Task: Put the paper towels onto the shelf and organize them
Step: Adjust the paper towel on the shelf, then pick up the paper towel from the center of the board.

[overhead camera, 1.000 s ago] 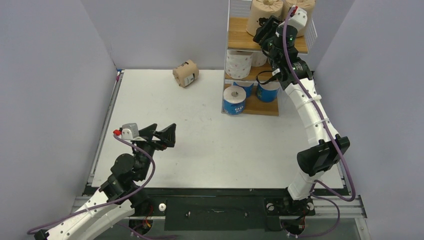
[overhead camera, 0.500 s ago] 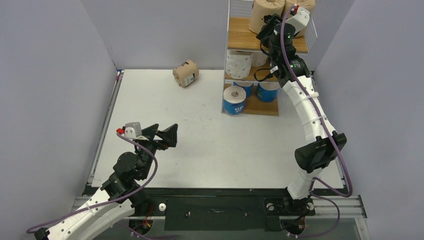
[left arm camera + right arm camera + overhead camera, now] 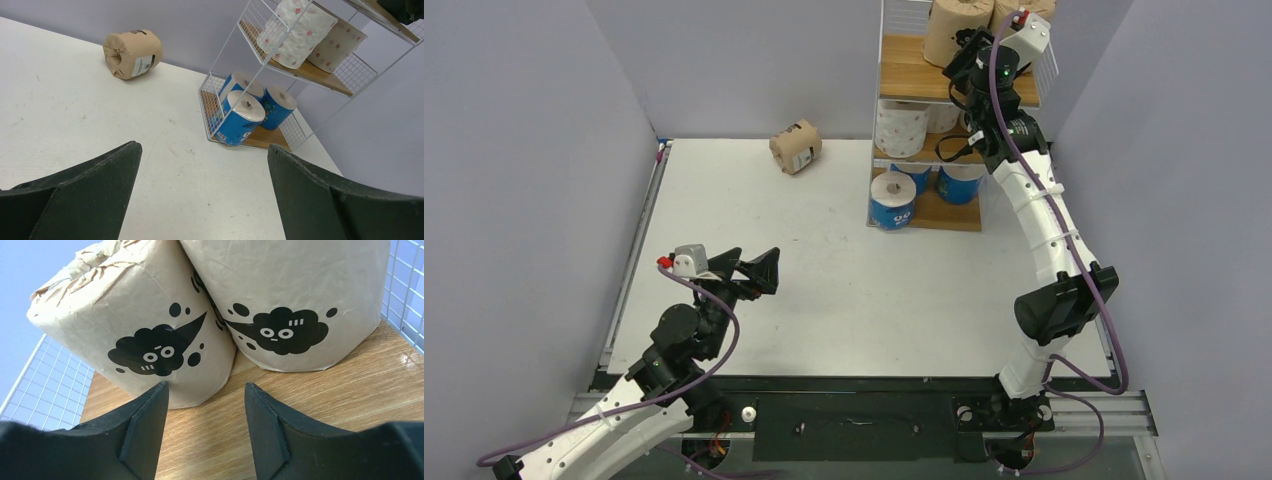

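**Down to one loose brown roll on the table**

Finds the loose brown roll (image 3: 795,146) lying on its side on the table (image 3: 844,300), well ahead of the left gripper (image 3: 746,268) and off to its left, well apart from it. Reads the long axis as roughly level and crosswise to that gripper's line of sight, with one crimped end turned left and the printed label facing back toward the gripper. Judges the left gripper the nearer of the two, and the free one: spread wide, holding nothing, touching nothing, hovering over the tabletop. Calls, most likely, for a reach forward and left, jaws set across the round flank rather than over the crimped ends.

Puts the shelf (image 3: 902,78) ahead and to the right of the left gripper, with three blue-and-white rolls (image 3: 240,117) upright on the bottom tier (image 3: 949,212) and white dotted rolls (image 3: 300,32) on the middle tier (image 3: 310,74). Places the right gripper (image 3: 205,385) up at the top board (image 3: 320,385), partly spread and pinching nothing, fingertips (image 3: 150,410) low over the wood. Sets two brown rolls (image 3: 150,340) directly ahead of it, upright and pressed side by side; cannot tell touching from just short at the left fingertip. Suggests, from board showing to that pair's left, room there for the third.
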